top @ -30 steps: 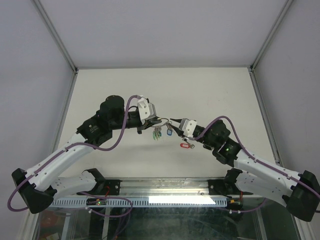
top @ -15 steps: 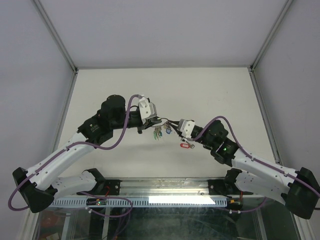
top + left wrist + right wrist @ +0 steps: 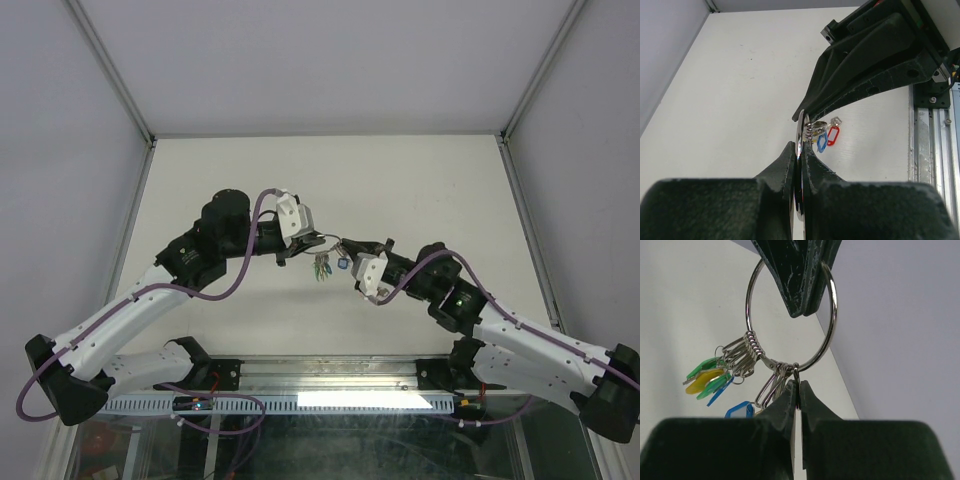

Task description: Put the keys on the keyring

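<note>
Keyring [image 3: 746,305] held in mid-air between the two arms, above the table [image 3: 420,180]. Left gripper [image 3: 799,152] is clamped shut on the ring's upper rim. Right gripper [image 3: 797,386] is pinched shut on a small metal loop hanging from its lower rim. Green, yellow and blue tags [image 3: 705,375] hang bunched; a red tag [image 3: 833,136] lies on the table below.
</note>
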Motion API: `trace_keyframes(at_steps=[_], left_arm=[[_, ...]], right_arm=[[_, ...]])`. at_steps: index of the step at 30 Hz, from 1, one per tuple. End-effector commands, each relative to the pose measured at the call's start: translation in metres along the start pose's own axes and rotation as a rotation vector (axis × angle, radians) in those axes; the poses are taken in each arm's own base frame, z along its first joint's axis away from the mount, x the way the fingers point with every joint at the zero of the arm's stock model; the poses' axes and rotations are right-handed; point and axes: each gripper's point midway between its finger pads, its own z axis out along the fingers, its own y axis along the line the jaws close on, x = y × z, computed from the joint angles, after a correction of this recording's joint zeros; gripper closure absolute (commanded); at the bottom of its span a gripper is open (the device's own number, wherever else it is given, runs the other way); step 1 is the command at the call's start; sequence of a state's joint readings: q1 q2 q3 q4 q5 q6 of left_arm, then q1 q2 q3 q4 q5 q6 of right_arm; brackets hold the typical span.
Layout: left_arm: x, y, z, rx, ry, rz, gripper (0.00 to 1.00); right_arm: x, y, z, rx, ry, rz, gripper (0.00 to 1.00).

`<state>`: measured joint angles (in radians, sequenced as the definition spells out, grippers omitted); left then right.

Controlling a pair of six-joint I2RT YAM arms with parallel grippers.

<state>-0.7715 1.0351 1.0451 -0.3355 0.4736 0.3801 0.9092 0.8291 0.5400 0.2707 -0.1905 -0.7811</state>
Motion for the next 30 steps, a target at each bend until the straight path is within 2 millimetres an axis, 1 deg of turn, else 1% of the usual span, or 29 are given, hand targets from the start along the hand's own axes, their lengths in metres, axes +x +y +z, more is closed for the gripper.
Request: trace_keyframes(at_steps=[1, 3, 4, 5, 8, 11, 16, 20, 25, 29, 30], left_arm=[[-0.04, 0.004, -0.01, -0.005, -0.1, 0.046, 0.97], [-0.043, 0.001, -0.01, 0.007, -0.108, 0.039, 0.93], [-0.046, 0.001, -0.01, 0.011, -0.115, 0.039, 0.91], [-0.048, 0.0, -0.01, 0.016, -0.118, 0.035, 0.88], [-0.053, -0.001, -0.01, 0.026, -0.129, 0.021, 0.8], [-0.056, -0.005, -0.009, 0.041, -0.148, -0.011, 0.7], [-0.057, -0.005, -0.006, 0.03, -0.171, -0.051, 0.57], [-0.052, -0.006, 0.006, 0.04, -0.158, -0.066, 0.51], [-0.058, -0.016, 0.019, 0.079, -0.155, -0.027, 0.4], [-0.058, -0.025, 0.022, 0.11, -0.151, -0.001, 0.37], [-0.057, -0.026, 0.022, 0.107, -0.148, -0.005, 0.37]], right_arm=[[-0.003, -0.03, -0.012, 0.077, 0.084, -0.14, 1.0], [-0.007, -0.03, -0.015, 0.071, 0.079, -0.14, 1.0], [-0.008, -0.044, -0.019, 0.086, 0.11, -0.315, 1.0], [-0.011, -0.048, -0.021, 0.082, 0.119, -0.368, 1.0], [-0.023, -0.056, -0.026, 0.069, 0.114, -0.42, 1.0], [-0.031, -0.058, -0.031, 0.045, 0.107, -0.473, 1.0], [-0.037, -0.055, -0.036, -0.001, 0.098, -0.496, 1.0], [-0.041, -0.053, -0.036, -0.025, 0.084, -0.501, 1.0], [-0.046, -0.047, -0.03, -0.075, 0.057, -0.527, 1.0], [-0.052, -0.045, -0.028, -0.11, 0.041, -0.515, 1.0], [-0.053, -0.043, -0.028, -0.117, 0.038, -0.481, 1.0]])
